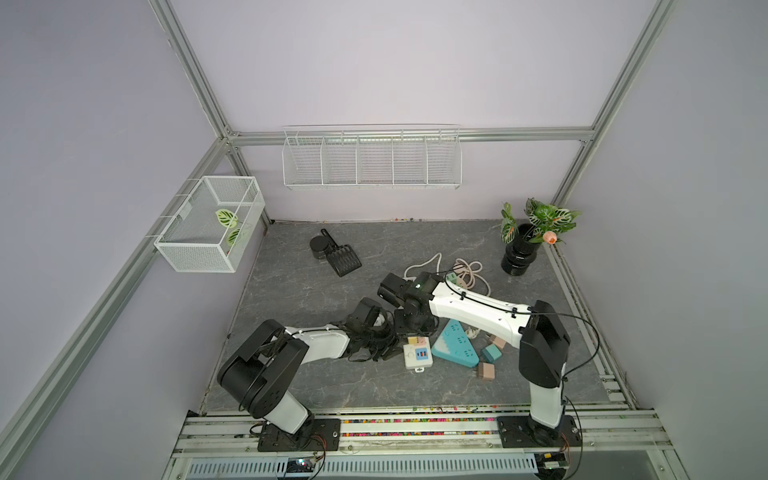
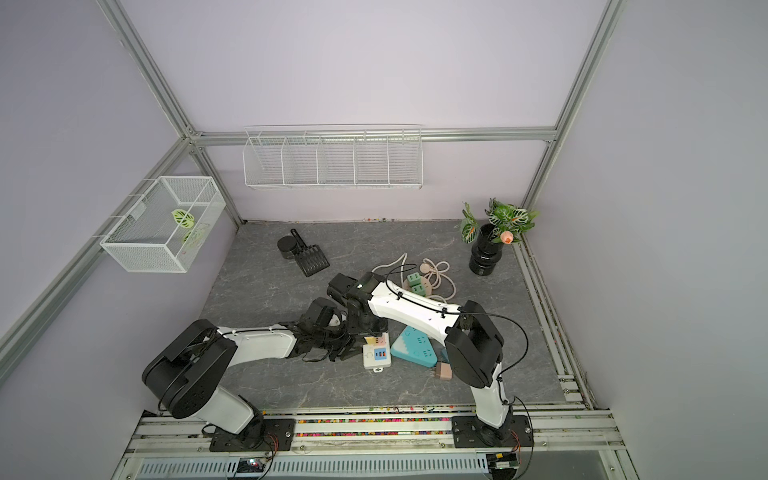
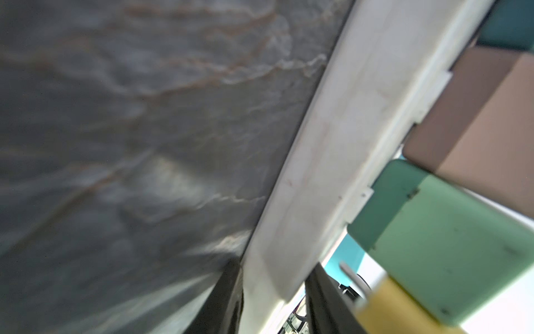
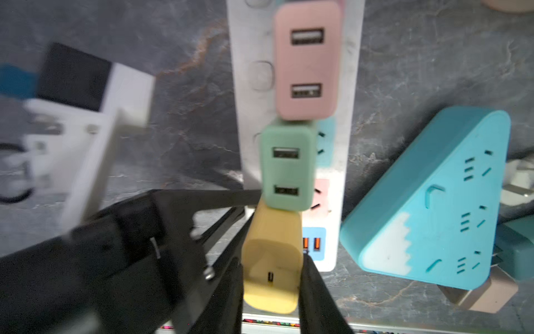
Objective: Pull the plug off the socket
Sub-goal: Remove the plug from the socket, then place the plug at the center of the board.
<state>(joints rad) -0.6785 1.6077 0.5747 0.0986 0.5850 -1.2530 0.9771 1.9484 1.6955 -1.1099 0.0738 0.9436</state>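
Both top views: right arm (image 1: 415, 318) hides far end of white power strip (image 1: 417, 356). Left wrist view blurred throughout; pink plug (image 3: 476, 124) cut by edge.

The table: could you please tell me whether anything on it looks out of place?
Yes. Beside the teal socket block, unplugged adapters lie scattered, a beige adapter on its side with prongs exposed; at the back a cream cable sprawls in loose tangled loops.
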